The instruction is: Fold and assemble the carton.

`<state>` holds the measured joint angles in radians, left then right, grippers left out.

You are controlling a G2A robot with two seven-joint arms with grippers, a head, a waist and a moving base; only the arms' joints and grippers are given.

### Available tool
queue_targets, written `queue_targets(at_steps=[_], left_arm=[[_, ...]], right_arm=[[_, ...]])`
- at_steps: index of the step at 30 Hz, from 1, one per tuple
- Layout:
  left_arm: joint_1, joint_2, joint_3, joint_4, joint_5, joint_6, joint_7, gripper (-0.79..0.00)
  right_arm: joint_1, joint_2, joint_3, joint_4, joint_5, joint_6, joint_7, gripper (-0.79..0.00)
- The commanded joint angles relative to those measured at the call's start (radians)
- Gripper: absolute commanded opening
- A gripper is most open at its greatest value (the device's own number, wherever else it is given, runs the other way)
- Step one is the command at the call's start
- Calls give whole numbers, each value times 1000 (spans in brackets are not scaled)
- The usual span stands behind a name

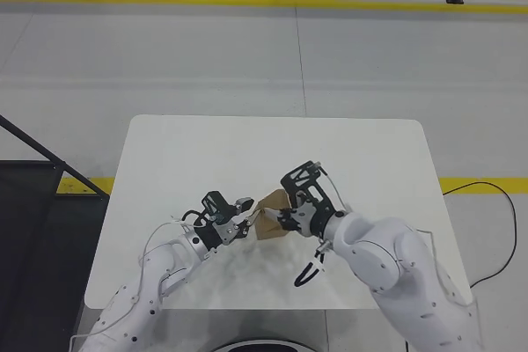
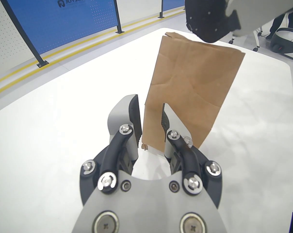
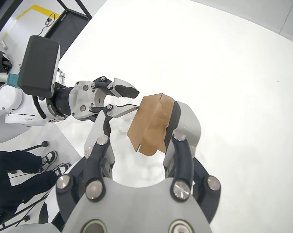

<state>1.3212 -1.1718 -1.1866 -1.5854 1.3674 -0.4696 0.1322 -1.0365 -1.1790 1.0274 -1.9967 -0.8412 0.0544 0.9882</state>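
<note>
Standing upright, the carton (image 1: 268, 223) has the left gripper (image 2: 149, 107) at its 9 o'clock, the right gripper (image 3: 140, 122) at 3, both open, clamping nothing.

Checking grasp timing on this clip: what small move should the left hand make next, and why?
Probably none, keep the left hand still and open: one fingertip rests against the carton to steady it, while the open right hand only touches it with one pad.
</note>
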Motion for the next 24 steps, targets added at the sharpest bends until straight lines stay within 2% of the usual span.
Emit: queue_targets(at_steps=[1, 10, 17, 24], left_arm=[[0, 0, 0, 0, -1, 0, 1, -465], [0, 0, -4, 3, -2, 0, 2, -465], [-1, 0, -4, 5, -5, 0, 1, -465], [-2, 0, -4, 6, -1, -2, 3, -465]], right_arm=[[8, -2, -6, 8, 1, 3, 15, -262], [46, -11, -42, 40, -5, 12, 63, -317], [69, -19, -67, 60, -11, 27, 83, -449], [90, -27, -89, 84, -9, 40, 101, -446]])
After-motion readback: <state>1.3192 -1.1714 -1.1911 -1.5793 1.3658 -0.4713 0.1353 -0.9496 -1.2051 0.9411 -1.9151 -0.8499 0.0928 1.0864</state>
